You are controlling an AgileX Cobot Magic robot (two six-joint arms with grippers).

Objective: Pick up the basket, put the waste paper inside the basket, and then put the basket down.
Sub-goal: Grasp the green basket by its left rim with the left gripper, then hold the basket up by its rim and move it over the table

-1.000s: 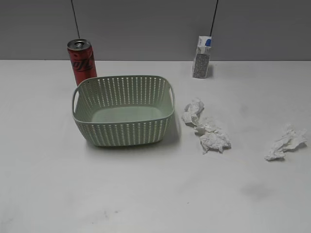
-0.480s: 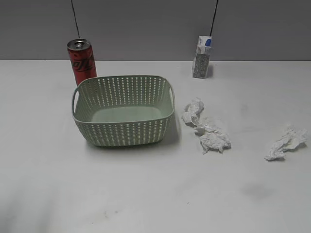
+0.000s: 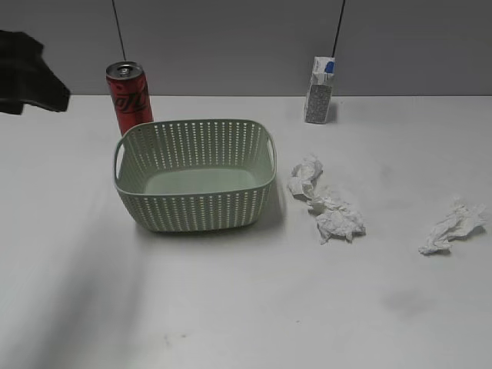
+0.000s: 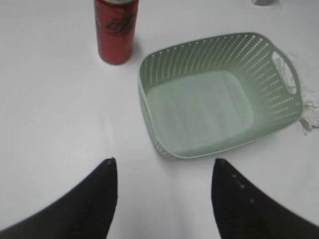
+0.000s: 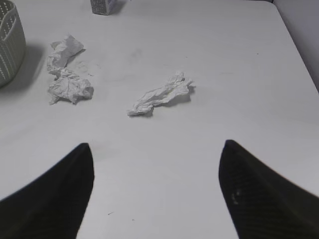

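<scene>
The basket (image 3: 195, 174) sits empty on the table (image 3: 231, 307) toward its back-left corner, long axis running left to right, a red can (image 3: 129, 98) just behind its left end. Waste paper lies to its right — two wads (image 3: 326, 204) close by, a third (image 3: 452, 227) near the right edge.

The left gripper (image 4: 162, 172) hangs spread wide and holds nothing, with the basket ahead of it and slightly right (this arm is plainly the nearer one). The right gripper (image 5: 157, 154) is likewise parted and empty, facing the lone wad.

Only the exterior view shows the carton (image 3: 320, 90) whole; the right wrist view clips it and catches just a sliver of the basket.
</scene>
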